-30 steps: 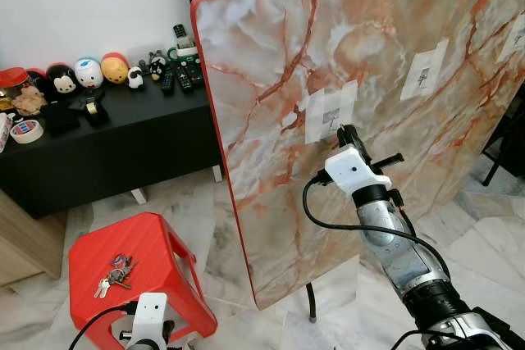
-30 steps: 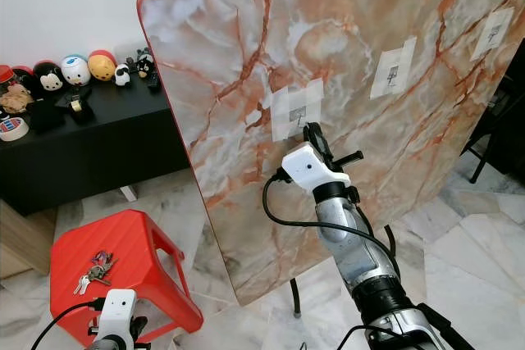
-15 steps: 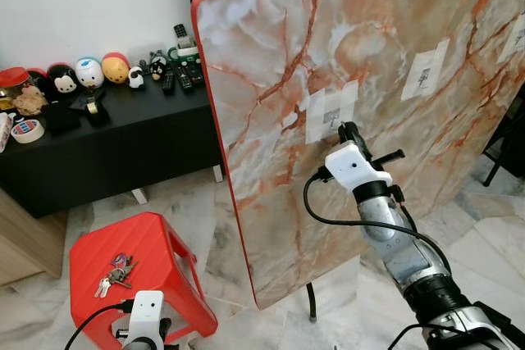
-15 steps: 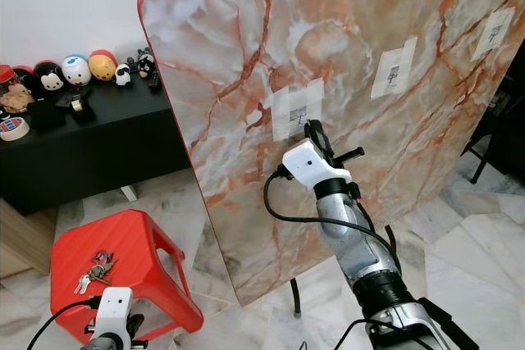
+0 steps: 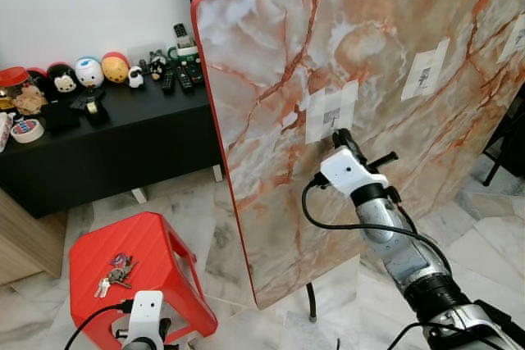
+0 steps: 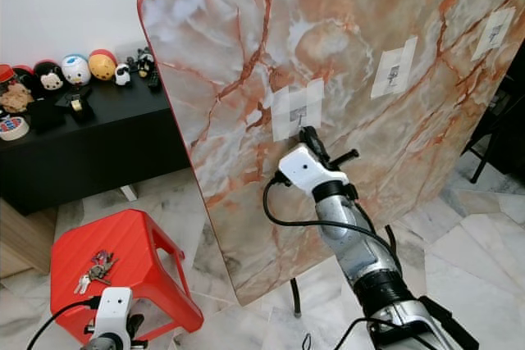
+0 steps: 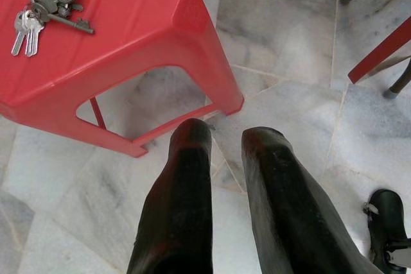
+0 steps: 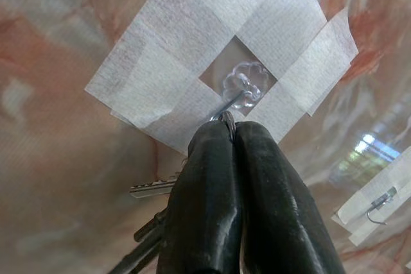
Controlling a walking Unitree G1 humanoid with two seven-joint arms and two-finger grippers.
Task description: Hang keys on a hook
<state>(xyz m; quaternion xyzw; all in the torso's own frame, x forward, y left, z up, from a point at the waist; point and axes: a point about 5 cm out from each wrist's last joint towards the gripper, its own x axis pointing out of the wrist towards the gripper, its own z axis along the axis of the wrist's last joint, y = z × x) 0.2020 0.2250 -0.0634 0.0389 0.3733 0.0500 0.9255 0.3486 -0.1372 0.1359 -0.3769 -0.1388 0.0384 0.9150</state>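
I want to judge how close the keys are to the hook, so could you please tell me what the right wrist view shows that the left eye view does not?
The right wrist view alone shows the right hand shut on a key ring right at the clear hook, with keys hanging beneath.

The left eye view alone shows the red stool holding a second bunch of keys, the left hand low beside it, and the black cabinet.

Both show the marble board and the taped patch around the hook.

A red stool (image 5: 139,260) on the marble floor (image 5: 189,219) carries a key bunch (image 5: 115,272)
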